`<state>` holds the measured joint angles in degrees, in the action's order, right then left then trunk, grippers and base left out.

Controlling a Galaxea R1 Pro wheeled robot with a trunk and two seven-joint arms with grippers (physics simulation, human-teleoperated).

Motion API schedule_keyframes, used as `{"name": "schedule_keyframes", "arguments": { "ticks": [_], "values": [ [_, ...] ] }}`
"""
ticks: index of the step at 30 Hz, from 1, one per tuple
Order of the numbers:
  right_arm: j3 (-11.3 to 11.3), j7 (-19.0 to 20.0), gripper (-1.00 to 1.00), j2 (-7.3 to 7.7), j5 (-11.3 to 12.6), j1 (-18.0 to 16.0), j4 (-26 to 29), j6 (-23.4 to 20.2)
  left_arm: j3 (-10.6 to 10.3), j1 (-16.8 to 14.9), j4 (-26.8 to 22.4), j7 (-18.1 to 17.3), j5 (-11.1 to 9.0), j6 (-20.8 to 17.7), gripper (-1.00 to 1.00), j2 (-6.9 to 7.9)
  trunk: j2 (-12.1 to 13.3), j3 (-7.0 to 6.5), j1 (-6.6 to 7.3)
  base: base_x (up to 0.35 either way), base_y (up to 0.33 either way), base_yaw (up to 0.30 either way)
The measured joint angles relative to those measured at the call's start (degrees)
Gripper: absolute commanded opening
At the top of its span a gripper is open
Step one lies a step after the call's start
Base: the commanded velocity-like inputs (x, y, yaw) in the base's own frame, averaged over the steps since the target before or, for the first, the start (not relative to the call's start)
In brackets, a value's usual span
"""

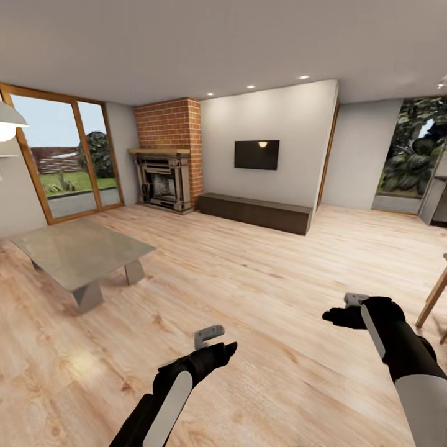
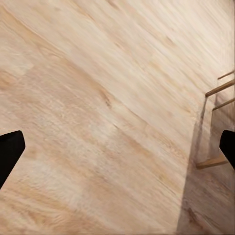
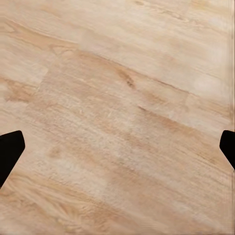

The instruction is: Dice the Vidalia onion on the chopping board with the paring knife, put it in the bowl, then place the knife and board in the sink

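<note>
Both grippers, left (image 1: 217,347) and right (image 1: 338,315), hang wide apart and empty over the floor (image 1: 261,279). Probably carried idle because the robot faces a living room, not the kitchen.

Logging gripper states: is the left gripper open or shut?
Open: in the left wrist view the left gripper's dark fingertips sit far apart, bare wooden floor between.
</note>
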<state>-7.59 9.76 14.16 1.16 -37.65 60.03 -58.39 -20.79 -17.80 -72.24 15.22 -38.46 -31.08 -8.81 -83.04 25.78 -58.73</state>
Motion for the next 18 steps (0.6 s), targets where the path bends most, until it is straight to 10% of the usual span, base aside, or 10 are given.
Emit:
{"name": "schedule_keyframes", "arguments": {
  "ticks": [18],
  "values": [
    [-0.2,0.5,1.0,0.17,0.4,0.1,1.0,5.5,-2.0,-1.7,0.7,-0.1,0.1,-0.8,1.0,0.51,0.0,-0.01,0.0,0.0,0.0,-0.128]
  ]
}}
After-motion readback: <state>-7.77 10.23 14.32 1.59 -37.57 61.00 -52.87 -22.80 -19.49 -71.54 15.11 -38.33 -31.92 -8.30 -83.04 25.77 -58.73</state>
